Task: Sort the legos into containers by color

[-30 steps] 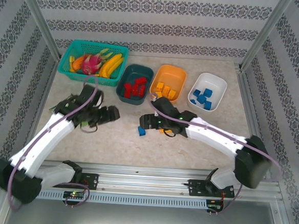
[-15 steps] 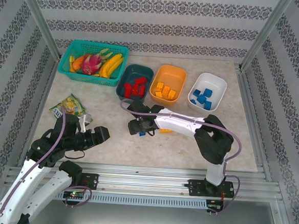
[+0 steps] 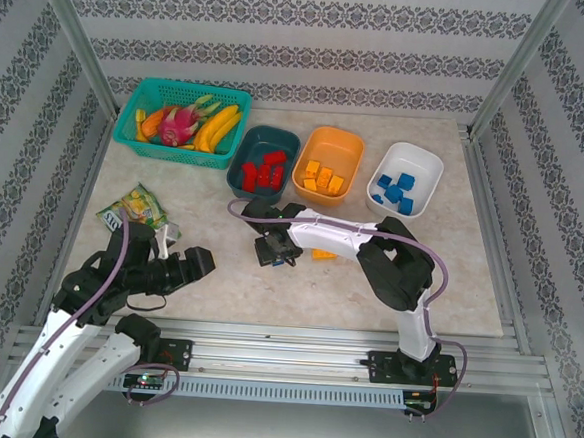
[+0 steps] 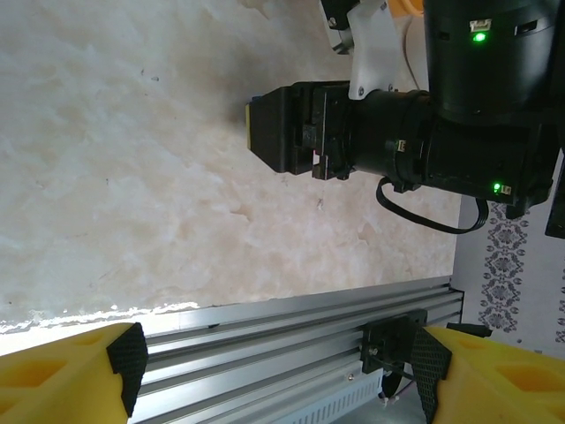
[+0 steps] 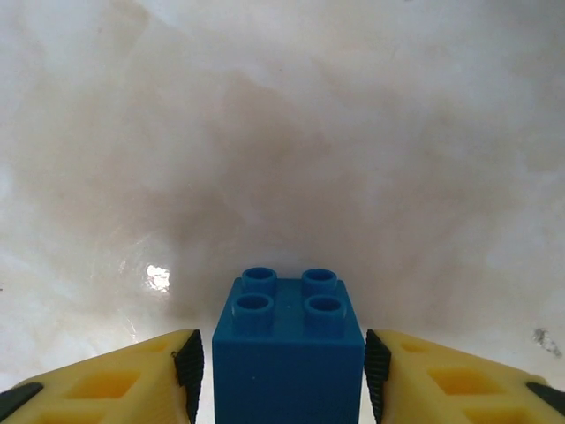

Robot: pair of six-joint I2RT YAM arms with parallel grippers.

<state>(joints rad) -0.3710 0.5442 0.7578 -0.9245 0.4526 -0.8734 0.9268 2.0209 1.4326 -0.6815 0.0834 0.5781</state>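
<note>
The blue brick (image 5: 289,353) lies on its side on the pale table (image 5: 265,132). It sits low in the middle of my right wrist view, and just left of centre in the overhead view. My right pincer (image 5: 284,367) has it between the pads (image 5: 190,364), one on each flat flank. I am pinching it square so that, I judge, it won't twist when lifted. It is on the table, not yet raised.

I reckon it belongs with the other blue ones in the white tub (image 3: 428,164), upper right in the overhead view. One orange brick (image 3: 323,253) lies loose just right of that wrist, meant for the orange tub (image 3: 351,146). The teal tub (image 3: 245,180) holds the reds.

My left pincer (image 4: 278,362) hangs spread and empty at the lower left, clear of the work.
</note>
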